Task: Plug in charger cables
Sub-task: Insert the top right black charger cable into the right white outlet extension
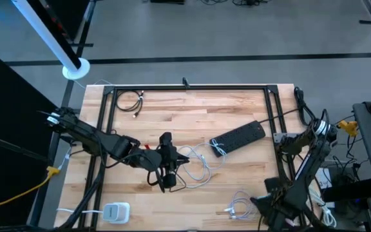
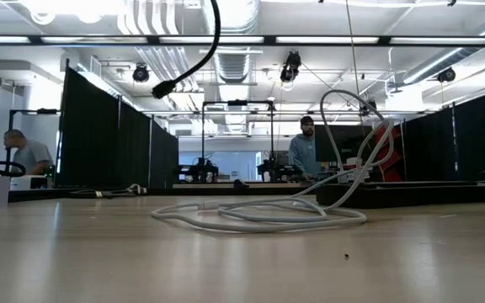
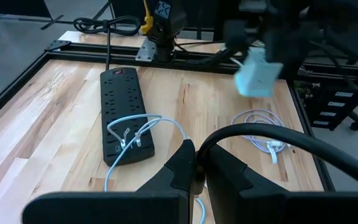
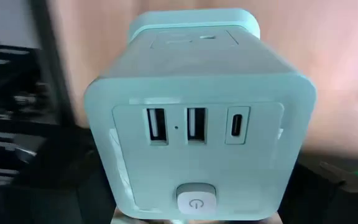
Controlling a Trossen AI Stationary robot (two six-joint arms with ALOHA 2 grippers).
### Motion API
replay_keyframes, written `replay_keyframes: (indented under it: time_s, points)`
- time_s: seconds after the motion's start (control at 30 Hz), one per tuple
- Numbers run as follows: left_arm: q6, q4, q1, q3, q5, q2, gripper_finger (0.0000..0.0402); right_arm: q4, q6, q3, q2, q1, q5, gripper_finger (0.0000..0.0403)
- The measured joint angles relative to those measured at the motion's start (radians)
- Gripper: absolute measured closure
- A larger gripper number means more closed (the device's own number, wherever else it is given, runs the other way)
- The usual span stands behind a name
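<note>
My left gripper (image 1: 166, 175) is over the table's middle, shut on a black charger cable (image 3: 260, 132) that arcs away from it. In the low view that cable's plug (image 2: 163, 87) hangs in the air. My right gripper (image 1: 270, 203) is near the table's near right corner, shut on a white charger block (image 4: 194, 118) with three ports; the left wrist view shows the block (image 3: 258, 78) held above the table. Loose white cables (image 1: 197, 164) lie at the centre, with ends on the black power strip (image 1: 238, 136). A white coil (image 1: 240, 206) and a black coil (image 1: 131, 100) rest on the wood. My left gripper pinches the black cable (image 3: 199, 158) between its two shut fingers, somewhere along its length. The cable rises from the fingers in an arch and is lifted clear of the table there. My right gripper holds the charger block by its two side walls (image 4: 107, 186), one finger (image 4: 73, 199) on each side. The port face is turned back toward the wrist. The block is lifted clear of the table.
A second white charger block (image 1: 116, 211) sits near the table's near left corner. A black frame (image 1: 185, 87) borders the table. A yellow cable (image 1: 18, 193) runs off the left side. People (image 2: 306, 151) stand in the room behind.
</note>
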Motion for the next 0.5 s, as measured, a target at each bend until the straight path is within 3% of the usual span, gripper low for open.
replay_keyframes:
  time_s: [0.17, 0.5]
  points:
    - [0.012, 0.028, 0.001, 0.0, 0.0, 0.0, 0.0387, -0.071, 0.036, -0.028, -0.075, -0.069, 0.048, 0.0086]
    - [0.033, 0.068, 0.002, 0.0, 0.0, 0.0, 0.0387, 0.096, -0.056, -0.155, -0.085, -0.367, 0.065, 0.0086]
